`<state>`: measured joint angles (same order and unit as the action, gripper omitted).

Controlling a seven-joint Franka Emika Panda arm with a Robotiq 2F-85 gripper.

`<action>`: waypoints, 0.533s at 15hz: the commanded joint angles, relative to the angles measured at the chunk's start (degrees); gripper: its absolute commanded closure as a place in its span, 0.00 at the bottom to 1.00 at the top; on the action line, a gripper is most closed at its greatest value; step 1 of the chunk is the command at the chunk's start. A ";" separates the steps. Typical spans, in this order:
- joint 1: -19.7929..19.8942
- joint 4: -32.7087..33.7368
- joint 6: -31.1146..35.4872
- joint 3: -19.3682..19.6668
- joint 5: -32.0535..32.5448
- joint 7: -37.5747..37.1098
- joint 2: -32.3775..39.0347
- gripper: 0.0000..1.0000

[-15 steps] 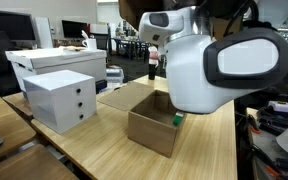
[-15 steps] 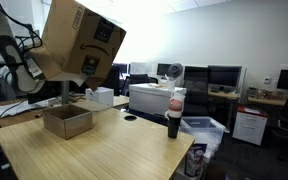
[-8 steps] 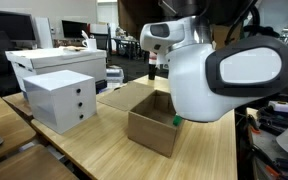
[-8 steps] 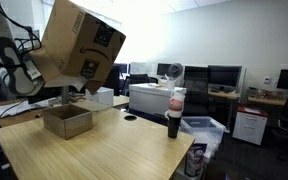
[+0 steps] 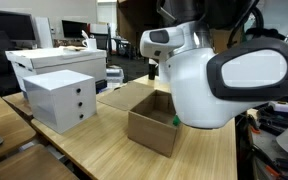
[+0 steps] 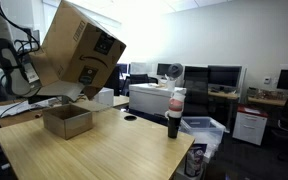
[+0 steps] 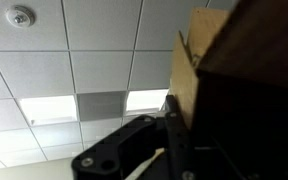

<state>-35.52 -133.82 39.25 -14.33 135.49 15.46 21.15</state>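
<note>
A large brown cardboard box [image 6: 79,50] with a printed arrow logo hangs tilted in the air above the table, held by the arm [image 6: 19,75]. In the wrist view my gripper [image 7: 182,135] is shut on a wall of this box [image 7: 189,75], with one dark finger [image 7: 173,125] pressed against the cardboard and ceiling tiles behind. Below it, a small open cardboard box [image 6: 67,121] [image 5: 154,120] sits on the wooden table [image 6: 104,150]. The big white arm link [image 5: 219,75] fills the right of an exterior view and hides the gripper there.
A white drawer unit [image 5: 59,98] and a bigger white box [image 5: 54,62] stand on the table. A black and red bottle [image 6: 174,112] stands at the table edge, a white bin [image 6: 154,98] behind it. Office desks and monitors lie beyond.
The held box has tilted a little further and sunk slightly. The arm link has shifted down in an exterior view. The grip stays shut.
</note>
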 commanded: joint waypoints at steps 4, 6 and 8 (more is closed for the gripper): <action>0.27 0.52 -0.44 0.22 0.58 1.17 -0.34 0.94; 0.33 1.00 -0.66 0.13 0.18 0.91 0.04 0.94; 0.27 1.34 -0.88 0.27 0.50 0.67 0.25 0.94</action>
<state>-35.42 -133.16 39.25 -14.13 135.44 15.33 21.67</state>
